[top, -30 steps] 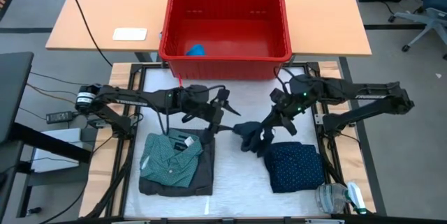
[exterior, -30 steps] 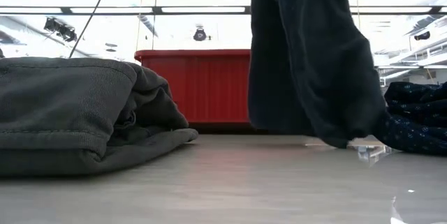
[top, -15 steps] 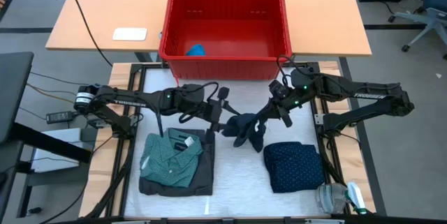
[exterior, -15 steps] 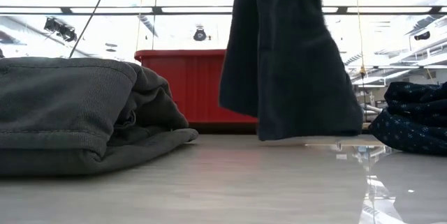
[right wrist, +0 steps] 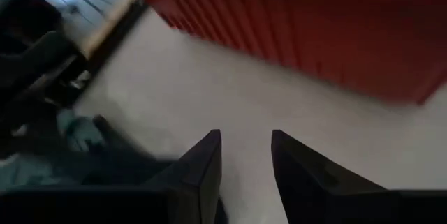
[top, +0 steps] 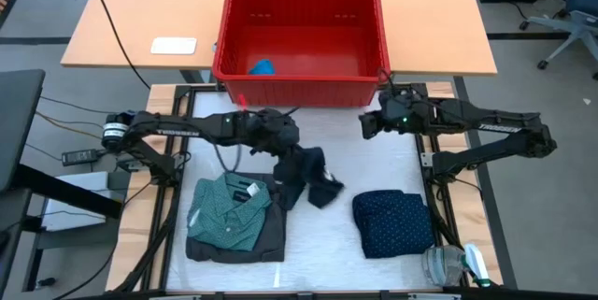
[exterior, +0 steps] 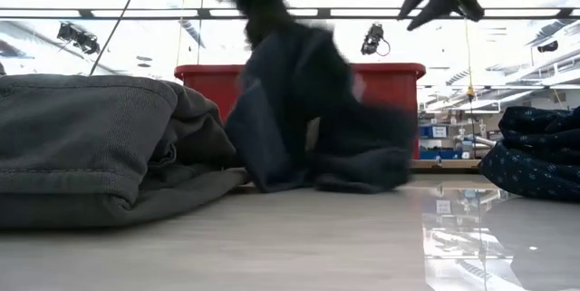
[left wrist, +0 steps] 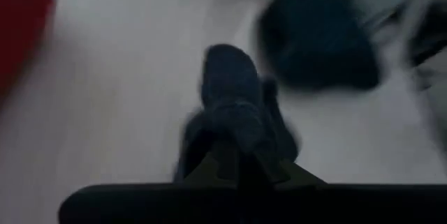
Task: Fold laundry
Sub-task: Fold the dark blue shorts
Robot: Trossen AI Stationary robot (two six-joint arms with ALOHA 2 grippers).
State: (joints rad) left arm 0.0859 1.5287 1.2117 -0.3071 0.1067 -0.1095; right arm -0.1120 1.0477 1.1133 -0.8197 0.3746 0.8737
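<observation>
Pale desk lay under both arms, w/ a red basket on a wooden table behind it. Dark garment hung mid-desk from the left pincer, which was clamped on its top edge, lower end bunched on the surface just beside the folded pile at left. It looked soft, light, floppy; prob. no shape of its own, so best taken by two corners or a hem, spread flat, then folded. One-point hold just lets it droop and twist.

Left pile: teal-green shirt on top of a charcoal grey piece. Navy dotted piece lay folded at right, well apart from the hanging one.

Right pincer was up near the basket's front wall, fingers apart, holding nothing.

Open room: bare strip betw. the two piles, central and toward the front edge. Basket wall limits reach at the back; a spread-out garment could overlap the left pile.
</observation>
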